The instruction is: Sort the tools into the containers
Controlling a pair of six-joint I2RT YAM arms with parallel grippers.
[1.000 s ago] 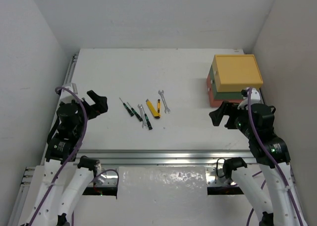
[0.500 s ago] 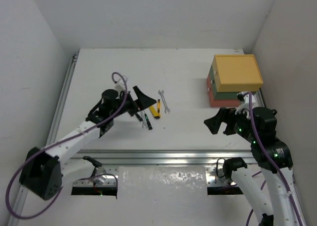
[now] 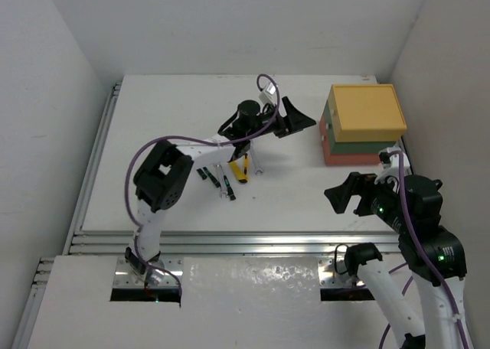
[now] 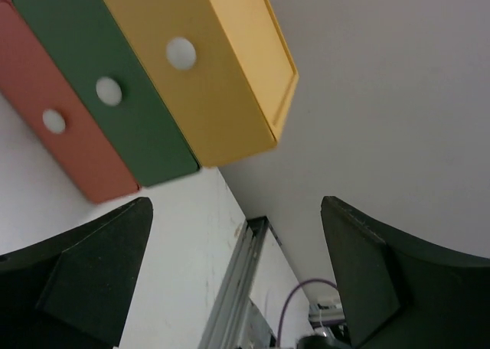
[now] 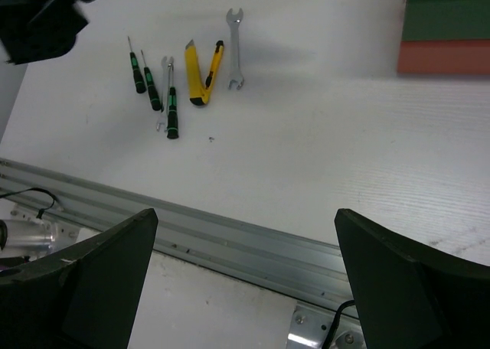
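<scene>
The tools lie in a loose row mid-table: green-handled screwdrivers (image 5: 153,90), two small silver wrenches (image 5: 235,49) and yellow-and-black tools (image 5: 196,83); they also show in the top view (image 3: 227,182). The containers stand stacked at the far right: yellow tray (image 3: 365,110) on green tray (image 4: 107,96) on red tray (image 3: 348,158). My left gripper (image 3: 300,122) is open and empty, held above the table just left of the stack, facing it (image 4: 236,211). My right gripper (image 3: 342,197) is open and empty, near the front edge, below the stack (image 5: 245,219).
White walls close in the table on the left, back and right. A metal rail (image 5: 230,246) runs along the front edge. My left arm (image 3: 199,142) stretches across above the tools, with its purple cable (image 3: 264,81) looping up.
My left arm has swung far forward and right, from the near left over the tools up to the tray stack. My right gripper has drawn back slightly toward the front edge.
</scene>
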